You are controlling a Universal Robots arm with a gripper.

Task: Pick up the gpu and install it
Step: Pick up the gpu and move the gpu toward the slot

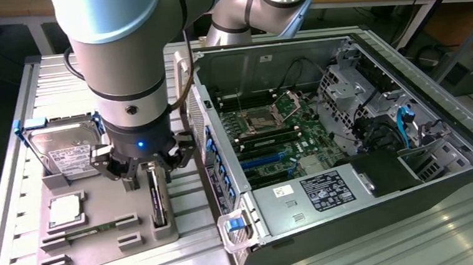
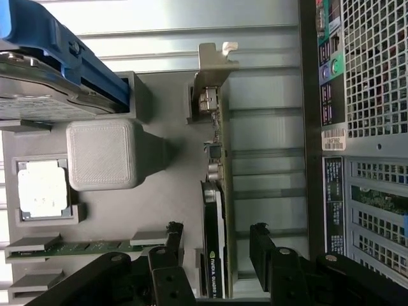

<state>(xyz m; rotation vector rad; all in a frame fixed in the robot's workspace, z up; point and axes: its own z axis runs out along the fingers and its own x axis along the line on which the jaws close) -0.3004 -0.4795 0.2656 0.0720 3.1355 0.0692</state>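
On the tray [image 1: 100, 204], along its side nearest the case [image 1: 281, 51], the gpu [image 1: 158, 200] stands on its long edge in a slot; the jaws hang low over one end of it, spread wide and gripping nothing; in the wrist view the fingers [image 2: 264, 252] sit one to each flat side of the card, and neither visibly touches it.

By the look of it the card is light, thin and stiff; it is probably fragile too, with bare chips on the board and contacts along the lower edge; the black cover on its face seems the safest place to pinch, squarely across the two flat sides and near mid-length, so it does not swing; the metal bracket [image 2: 213, 70] at the far end looks smooth and a poor hold.

Beside it, the tray also carries a drive [image 1: 67, 150] propped in a blue frame, a chip [image 1: 65, 209] in a square pocket and a memory stick [image 1: 89, 232] in clips; the tray rests on a slatted counter [image 1: 5, 217].

Lying on its side with the panel off, the case shows the board [image 1: 304, 140], a labelled power box [image 1: 324, 192] and cabling.
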